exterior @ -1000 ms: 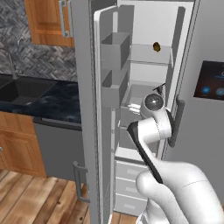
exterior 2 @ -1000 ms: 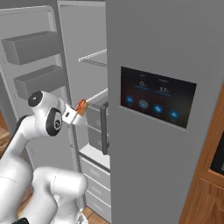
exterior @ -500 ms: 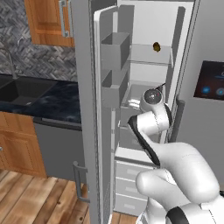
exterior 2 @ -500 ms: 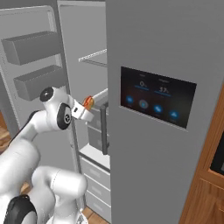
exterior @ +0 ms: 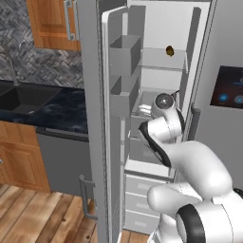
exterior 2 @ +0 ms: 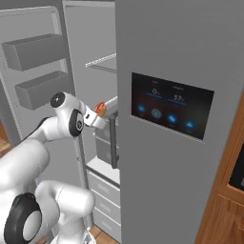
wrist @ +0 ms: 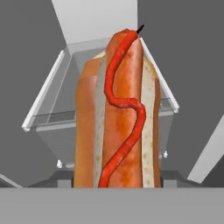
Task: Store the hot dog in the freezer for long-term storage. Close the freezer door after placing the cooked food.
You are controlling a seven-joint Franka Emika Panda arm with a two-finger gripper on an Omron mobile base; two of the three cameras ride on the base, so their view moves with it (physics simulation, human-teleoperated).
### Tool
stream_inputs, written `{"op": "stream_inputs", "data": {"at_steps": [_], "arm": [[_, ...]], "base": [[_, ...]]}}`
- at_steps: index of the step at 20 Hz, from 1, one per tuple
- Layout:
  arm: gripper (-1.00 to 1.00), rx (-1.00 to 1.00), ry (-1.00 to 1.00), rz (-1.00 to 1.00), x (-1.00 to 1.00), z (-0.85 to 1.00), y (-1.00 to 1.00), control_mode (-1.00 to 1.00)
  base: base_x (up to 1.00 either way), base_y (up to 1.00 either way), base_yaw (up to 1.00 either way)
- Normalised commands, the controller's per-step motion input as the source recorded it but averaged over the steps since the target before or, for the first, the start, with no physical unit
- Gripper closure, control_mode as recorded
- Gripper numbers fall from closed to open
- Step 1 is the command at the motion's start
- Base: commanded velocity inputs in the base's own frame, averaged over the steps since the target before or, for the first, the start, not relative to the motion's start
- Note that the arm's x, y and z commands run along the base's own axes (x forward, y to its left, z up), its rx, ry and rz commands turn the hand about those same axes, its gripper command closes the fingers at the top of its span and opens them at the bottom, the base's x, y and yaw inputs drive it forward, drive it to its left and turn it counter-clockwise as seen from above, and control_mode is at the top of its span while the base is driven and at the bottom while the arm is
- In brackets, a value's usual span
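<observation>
Hot dog clenched in the pincer at the freezer mouth.
Left base view: the arm reaches into the freezer (exterior: 161, 42), the open freezer door (exterior: 102, 123) just left of it.
Right base view: the gripper (exterior 2: 99, 112) grips the hot dog (exterior 2: 100, 108), short of the shelf edge.
Hand view: tan bun, orange-red sausage, red squiggle; a clear shelf (wrist: 48, 98) lies beyond, open room either side.

The white arm reaches forward, elbow bent, its hand (exterior 2: 101, 110) clamped on something at mid height.
</observation>
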Motion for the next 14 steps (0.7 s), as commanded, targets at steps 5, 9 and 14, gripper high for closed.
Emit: {"op": "stream_inputs", "data": {"at_steps": [5, 9, 14], "arm": [[1.00, 0.00, 0.00, 0.00, 0.24, 0.00, -0.14, -1.00], [1.00, 0.00, 0.00, 0.00, 0.19, 0.00, -0.12, -1.00], [1.00, 0.00, 0.00, 0.00, 0.25, 0.00, -0.12, -1.00]], "base": [[0.00, 0.00, 0.00], [0.00, 0.00, 0.00], [0.00, 0.00, 0.00]]}}
